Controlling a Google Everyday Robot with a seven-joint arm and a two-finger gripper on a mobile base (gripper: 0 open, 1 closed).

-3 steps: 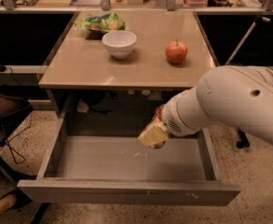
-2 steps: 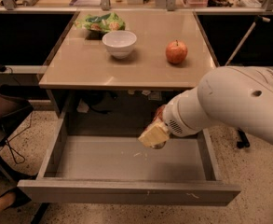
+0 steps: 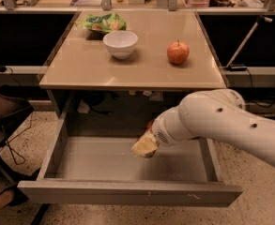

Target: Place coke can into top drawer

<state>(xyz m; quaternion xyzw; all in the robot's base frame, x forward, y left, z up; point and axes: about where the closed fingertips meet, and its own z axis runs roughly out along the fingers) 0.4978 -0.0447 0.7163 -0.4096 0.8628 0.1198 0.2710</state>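
The top drawer (image 3: 104,163) is pulled fully open below the tan tabletop, and its flat grey bottom is bare. My gripper (image 3: 145,146) reaches in from the right on the white arm (image 3: 221,121) and hangs over the middle of the drawer, just above its floor. A small red sliver (image 3: 149,124) shows at the gripper's upper edge. It may be the coke can, but the rest is hidden behind the wrist.
On the tabletop (image 3: 80,69) stand a red apple (image 3: 178,52), a white bowl (image 3: 120,43) and a green bag (image 3: 102,22) at the back. The drawer's front panel (image 3: 127,193) juts toward me. A dark chair (image 3: 5,111) stands at the left.
My gripper has moved a little down and to the left, deeper into the open drawer. Nothing on the tabletop has moved.
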